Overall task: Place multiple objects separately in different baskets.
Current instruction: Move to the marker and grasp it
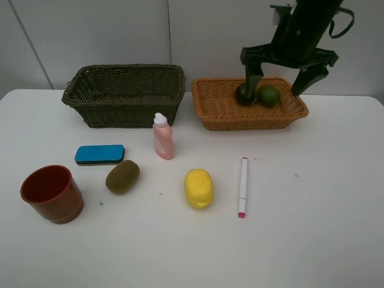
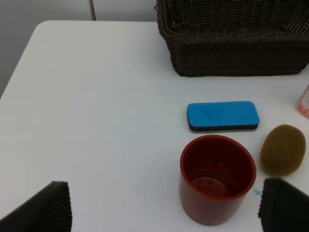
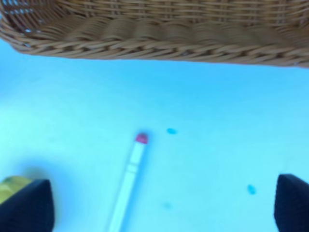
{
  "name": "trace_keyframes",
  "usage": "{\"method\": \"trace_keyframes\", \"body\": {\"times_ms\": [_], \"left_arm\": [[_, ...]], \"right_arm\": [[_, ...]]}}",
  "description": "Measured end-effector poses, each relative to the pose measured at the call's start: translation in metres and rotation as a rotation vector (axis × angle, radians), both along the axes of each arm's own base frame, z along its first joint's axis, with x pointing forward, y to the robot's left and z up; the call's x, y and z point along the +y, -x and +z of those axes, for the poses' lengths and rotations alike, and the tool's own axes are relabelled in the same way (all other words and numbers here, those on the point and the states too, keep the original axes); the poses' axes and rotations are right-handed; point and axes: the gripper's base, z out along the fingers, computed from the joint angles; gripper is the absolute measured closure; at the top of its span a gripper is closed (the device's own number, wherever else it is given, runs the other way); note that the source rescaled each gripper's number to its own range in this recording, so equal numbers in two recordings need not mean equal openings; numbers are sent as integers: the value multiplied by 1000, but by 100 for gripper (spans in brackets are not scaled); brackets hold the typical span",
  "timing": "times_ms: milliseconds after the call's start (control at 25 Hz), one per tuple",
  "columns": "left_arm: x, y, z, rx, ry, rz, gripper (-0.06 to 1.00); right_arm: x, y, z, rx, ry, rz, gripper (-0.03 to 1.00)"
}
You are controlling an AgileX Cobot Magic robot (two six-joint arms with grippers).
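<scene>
so here's where it's at: the dark mangosteen [image 1: 243, 96] and the green lime [image 1: 270, 96] are sitting side by side in the orange-tan basket [image 1: 210, 111], and the olive-green basket [image 1: 120, 111] looks empty from where i'm standing, though i can't see right to the bottom of it. everything else is out on the desk [image 1: 312, 210]: red-brown cup [image 1: 53, 193] at the left front, blue eraser [image 1: 99, 154] just behind it, kiwi [image 1: 122, 176] beside those two, pink bottle [image 1: 162, 139] upright in front of the gap between the baskets, lemon [image 1: 198, 188] in the middle and the white pen [image 1: 243, 186] to its right. the right gripper [image 1: 273, 84] hangs over the tan basket with its jaws spread wide and nothing in them. the left gripper [image 2: 166, 205] is spread wide and empty too, looking down on the cup, eraser and kiwi. my read is it's between picks, roughly a quarter done. if fruit goes in the tan one, the lemon is the obvious next grab for the right arm: swing forward, drop over it, and close across the narrow side since it's rounded and could roll. the left arm could take the cup or eraser to the green basket.
</scene>
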Motion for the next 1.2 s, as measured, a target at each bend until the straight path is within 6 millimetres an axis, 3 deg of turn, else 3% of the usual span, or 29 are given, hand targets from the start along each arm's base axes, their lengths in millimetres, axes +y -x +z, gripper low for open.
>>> {"method": "trace_keyframes", "body": {"times_ms": [160, 280, 600, 800, 1200], "left_arm": [[0, 0, 0, 0, 0, 0, -5], [0, 0, 0, 0, 0, 0, -5], [0, 0, 0, 0, 0, 0, -5], [0, 0, 0, 0, 0, 0, -5], [0, 0, 0, 0, 0, 0, -5]], "right_arm": [[15, 6, -1, -3, 5, -56, -3], [20, 14, -12, 34, 18, -79, -3], [19, 34, -73, 97, 1, -83, -3], [17, 46, -99, 121, -38, -103, -3], [25, 62, -118, 120, -48, -75, -3]]}}
